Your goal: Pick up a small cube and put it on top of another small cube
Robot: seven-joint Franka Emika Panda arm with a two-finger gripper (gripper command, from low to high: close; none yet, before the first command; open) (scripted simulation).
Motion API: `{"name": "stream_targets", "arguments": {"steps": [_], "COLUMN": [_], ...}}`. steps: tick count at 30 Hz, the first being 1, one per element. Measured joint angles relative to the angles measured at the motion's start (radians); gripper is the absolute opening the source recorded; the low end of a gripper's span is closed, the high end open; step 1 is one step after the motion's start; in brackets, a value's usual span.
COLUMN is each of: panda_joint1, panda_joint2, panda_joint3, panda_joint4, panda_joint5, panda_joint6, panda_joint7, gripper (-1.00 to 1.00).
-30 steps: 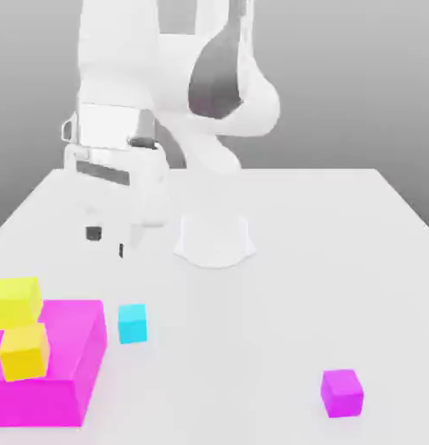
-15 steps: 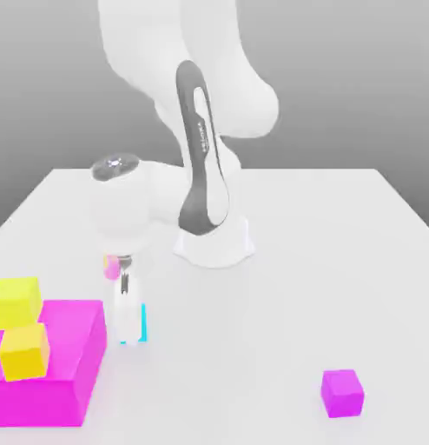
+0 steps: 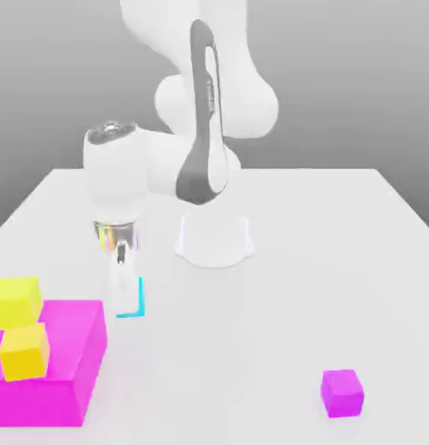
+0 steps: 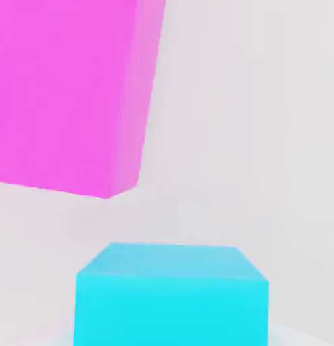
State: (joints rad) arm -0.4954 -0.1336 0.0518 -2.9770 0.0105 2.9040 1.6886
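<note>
Between the tool's fingers, just beside the big magenta block, sits the cyan cube (image 3: 141,296), apparently lifted a little off the white surface (image 3: 287,287) or just at it; the exterior view does not settle which. In the exterior view a pale finger covers most of the cube's face, leaving a cyan strip at its side and lower edge. The hand view shows the cube (image 4: 172,295) close up, its top and near face flat and square-edged.

By its look it is a small rigid block: light, stiff, nothing to crush, with smooth faces that could slip if pinched off-centre. My judgement is that the best hold is across two opposite flat sides, near mid-height, so it stays level for stacking.

The tool (image 3: 124,287) points straight down from the white arm, and I judge it clamped on the cyan cube, though the contact itself is hard to make out.

Outward from there, the large magenta block (image 3: 70,365) lies at the exterior view's left, with a yellow cube (image 3: 24,350) on it and a second yellow cube (image 3: 17,301) behind. A small magenta cube (image 3: 342,392) rests well apart on the exterior view's right, a likely stacking base.
</note>
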Motion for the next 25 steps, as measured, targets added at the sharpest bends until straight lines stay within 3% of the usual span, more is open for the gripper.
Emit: {"name": "stream_targets", "arguments": {"steps": [17, 21, 22, 25], "panda_joint1": [0.023, 0.007, 0.007, 0.007], "panda_joint2": [0.124, 0.225, 0.25, 0.25], "panda_joint3": [-0.089, -0.075, -0.075, -0.075], "panda_joint4": [0.594, 0.617, 0.611, 0.611], "panda_joint5": [0.002, 0.0, 0.0, 0.0], "panda_joint6": [-0.521, -0.452, -0.422, -0.422], "panda_joint7": [-0.702, -0.76, -0.762, -0.762], "gripper": [-1.0, -1.0, 1.0, 1.0]}}
